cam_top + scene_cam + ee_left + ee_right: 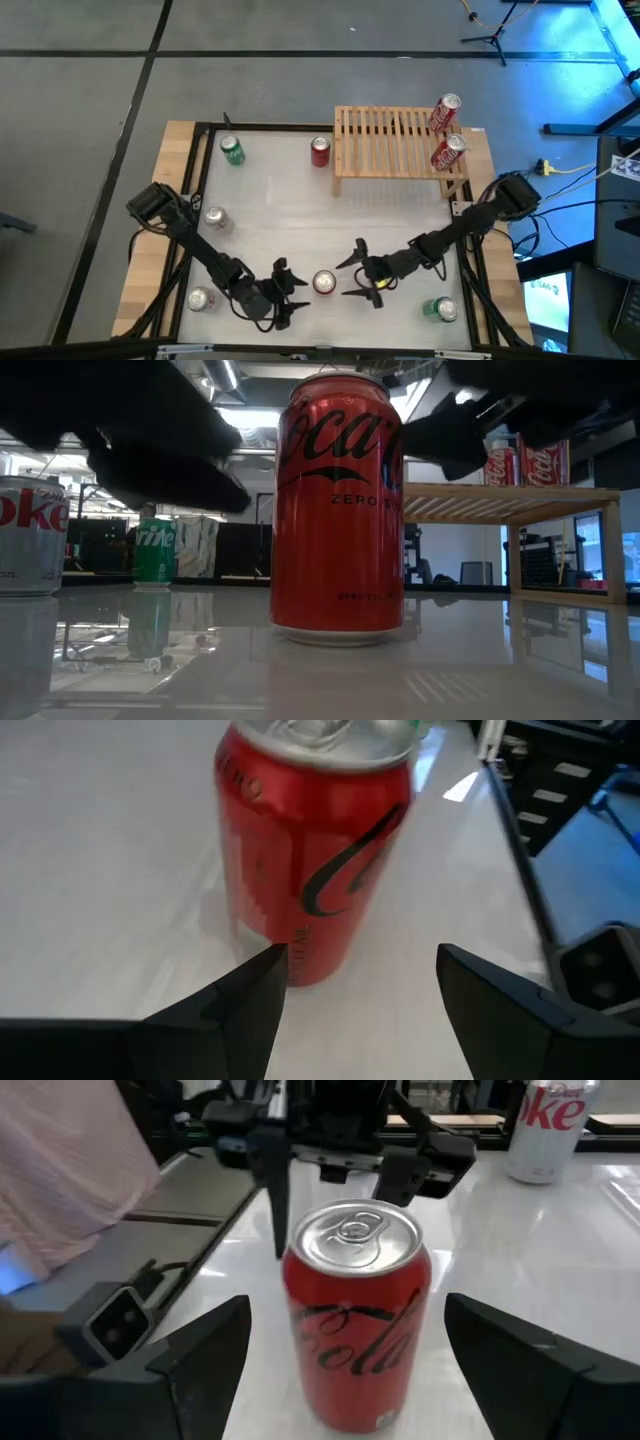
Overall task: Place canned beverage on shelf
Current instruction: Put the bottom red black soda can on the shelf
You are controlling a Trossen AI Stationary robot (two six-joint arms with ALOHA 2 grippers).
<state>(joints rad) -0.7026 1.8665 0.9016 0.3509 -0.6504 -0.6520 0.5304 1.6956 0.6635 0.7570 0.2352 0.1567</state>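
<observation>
1. High view: the white table top with its dark frame (270,215) fills the middle of the frame, and the low light-wood slatted shelf (385,140) sits at its upper right, with two red cans already standing near the shelf's right end.
2. The left gripper (290,293) and the right gripper (357,272) face each other at the lower centre, each with its fingers spread apart and clamped on nothing.
3. The red Coca-Cola Zero can with a silver lid (324,283) stands upright between them, its long axis vertical, apart from every fingertip.
4. In the right wrist view that can (355,1325) sits squarely in the gap between the right arm's own fingers; in the left wrist view it (305,850) lies ahead of the left fingers, offset toward one of them.
5. Both grippers look about equally near; the right one seems better lined up, and the shelf lies on its side of the table.
</observation>
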